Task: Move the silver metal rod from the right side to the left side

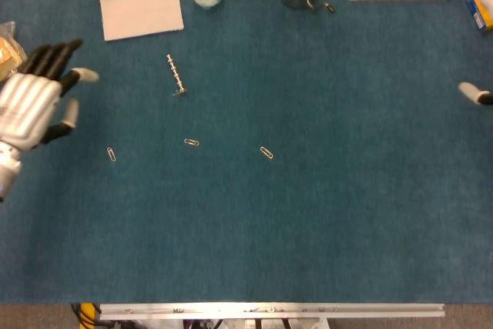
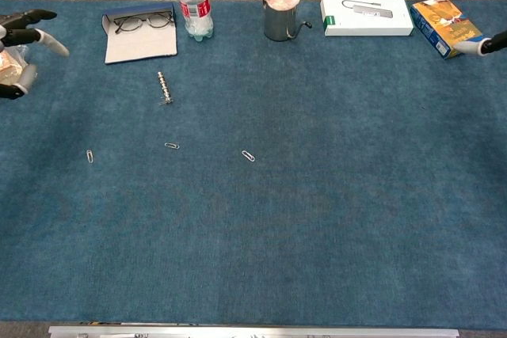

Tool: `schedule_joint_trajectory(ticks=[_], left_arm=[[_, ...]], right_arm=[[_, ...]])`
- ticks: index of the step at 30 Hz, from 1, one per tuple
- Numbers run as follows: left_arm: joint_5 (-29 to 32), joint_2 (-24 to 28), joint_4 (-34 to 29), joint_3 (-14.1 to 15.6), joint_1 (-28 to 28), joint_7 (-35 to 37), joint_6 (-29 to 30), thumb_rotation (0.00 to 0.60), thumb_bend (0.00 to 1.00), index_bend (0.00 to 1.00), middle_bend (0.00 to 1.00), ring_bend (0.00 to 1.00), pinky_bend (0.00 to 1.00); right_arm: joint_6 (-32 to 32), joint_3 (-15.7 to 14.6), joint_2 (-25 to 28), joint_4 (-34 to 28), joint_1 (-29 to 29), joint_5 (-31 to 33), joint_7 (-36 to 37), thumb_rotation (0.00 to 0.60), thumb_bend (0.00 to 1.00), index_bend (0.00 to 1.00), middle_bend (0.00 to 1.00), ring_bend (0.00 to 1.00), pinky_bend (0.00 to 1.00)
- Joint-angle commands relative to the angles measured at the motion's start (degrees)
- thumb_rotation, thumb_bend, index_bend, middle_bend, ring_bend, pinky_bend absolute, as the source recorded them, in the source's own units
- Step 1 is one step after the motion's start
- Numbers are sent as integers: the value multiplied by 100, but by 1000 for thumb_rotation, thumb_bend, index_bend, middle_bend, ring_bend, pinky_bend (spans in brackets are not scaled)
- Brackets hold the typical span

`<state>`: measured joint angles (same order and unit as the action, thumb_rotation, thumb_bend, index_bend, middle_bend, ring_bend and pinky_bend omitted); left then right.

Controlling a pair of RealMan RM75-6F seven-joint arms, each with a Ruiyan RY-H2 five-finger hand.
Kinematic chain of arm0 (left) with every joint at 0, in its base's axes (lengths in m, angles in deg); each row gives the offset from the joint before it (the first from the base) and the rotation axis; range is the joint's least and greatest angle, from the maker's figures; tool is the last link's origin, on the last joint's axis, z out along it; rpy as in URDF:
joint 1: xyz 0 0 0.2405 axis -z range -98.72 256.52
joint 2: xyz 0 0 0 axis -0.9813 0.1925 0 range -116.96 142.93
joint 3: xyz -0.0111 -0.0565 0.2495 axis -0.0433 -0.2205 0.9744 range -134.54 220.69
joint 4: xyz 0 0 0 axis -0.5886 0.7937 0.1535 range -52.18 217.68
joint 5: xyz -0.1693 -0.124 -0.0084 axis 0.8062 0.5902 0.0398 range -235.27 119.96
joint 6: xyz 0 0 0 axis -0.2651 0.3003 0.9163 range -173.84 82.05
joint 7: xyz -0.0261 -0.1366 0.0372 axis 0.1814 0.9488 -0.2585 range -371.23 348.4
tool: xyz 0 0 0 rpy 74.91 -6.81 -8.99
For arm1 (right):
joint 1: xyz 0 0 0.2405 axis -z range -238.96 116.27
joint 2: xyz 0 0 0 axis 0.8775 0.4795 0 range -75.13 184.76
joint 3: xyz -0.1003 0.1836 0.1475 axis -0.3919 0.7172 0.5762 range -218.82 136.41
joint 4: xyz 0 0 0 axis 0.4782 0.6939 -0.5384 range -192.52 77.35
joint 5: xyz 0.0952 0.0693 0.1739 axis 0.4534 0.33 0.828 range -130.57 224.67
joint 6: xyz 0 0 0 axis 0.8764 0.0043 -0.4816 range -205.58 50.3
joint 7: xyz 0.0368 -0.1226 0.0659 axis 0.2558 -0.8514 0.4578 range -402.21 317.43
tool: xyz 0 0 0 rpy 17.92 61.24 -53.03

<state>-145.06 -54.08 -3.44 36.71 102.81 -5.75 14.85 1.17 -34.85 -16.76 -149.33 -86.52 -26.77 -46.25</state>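
In the head view, your silver metal rod (image 1: 176,75) lies on the tabletop (image 1: 308,213), its long way running up and down with a small tilt, and your left hand (image 1: 31,102) is nearer, off to the rod's left, fingers (image 1: 58,55) apart and holding nothing. In the chest view, the rod (image 2: 164,88) is right of that hand (image 2: 20,33); your right hand (image 2: 493,43) only peeks in, so you cannot tell its fingers.
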Motion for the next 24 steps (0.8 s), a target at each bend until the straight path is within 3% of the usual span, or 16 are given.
schedule_joint_trajectory(ticks=[1, 9, 24], left_arm=[[45, -136, 39, -39, 214, -123, -192, 600, 651, 263, 0, 0, 38], [202, -367, 137, -125, 704, -226, -646, 600, 656, 262, 0, 0, 37], [522, -1065, 954, -147, 1622, -553, -1581, 600, 745, 252, 0, 0, 15]], right_arm=[[15, -5, 33, 110, 114, 11, 116, 600, 0, 37, 7, 0, 0], [124, -10, 126, 275, 411, -58, 303, 600, 0, 52, 6, 0, 0], [147, 36, 411, 572, 954, 109, 660, 600, 0, 55, 6, 0, 0]])
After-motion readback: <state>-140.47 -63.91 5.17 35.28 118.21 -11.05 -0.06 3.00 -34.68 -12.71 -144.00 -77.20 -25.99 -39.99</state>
